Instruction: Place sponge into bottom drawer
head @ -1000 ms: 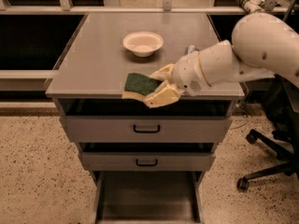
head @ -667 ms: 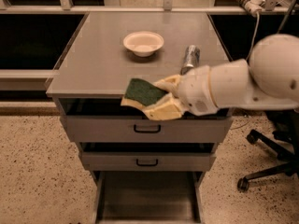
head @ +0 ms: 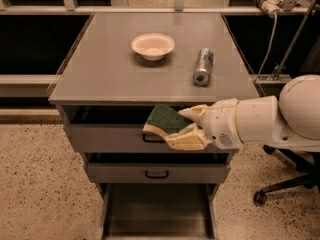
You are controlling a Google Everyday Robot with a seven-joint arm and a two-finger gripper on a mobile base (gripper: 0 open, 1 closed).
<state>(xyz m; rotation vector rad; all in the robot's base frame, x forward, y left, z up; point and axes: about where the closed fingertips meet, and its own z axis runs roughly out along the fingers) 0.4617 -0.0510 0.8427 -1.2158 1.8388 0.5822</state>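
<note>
My gripper (head: 175,126) is shut on the sponge (head: 165,119), dark green face up with pale yellow foam below. It holds the sponge in the air in front of the top drawer, below the cabinet top's front edge. The white arm (head: 260,121) reaches in from the right. The bottom drawer (head: 157,214) is pulled open at the foot of the grey cabinet, a wide grey tray with a flat bare floor, straight below the sponge.
A white bowl (head: 153,46) and a silver can (head: 203,66) lying on its side are on the cabinet top (head: 100,74). Two grey drawers with black loop handles (head: 156,173) are shut above the open one. An office chair base (head: 280,184) stands at the right.
The gripper with the sponge has moved down and forward, from over the cabinet top's front edge to in front of the top drawer. The arm has dropped lower, uncovering the can.
</note>
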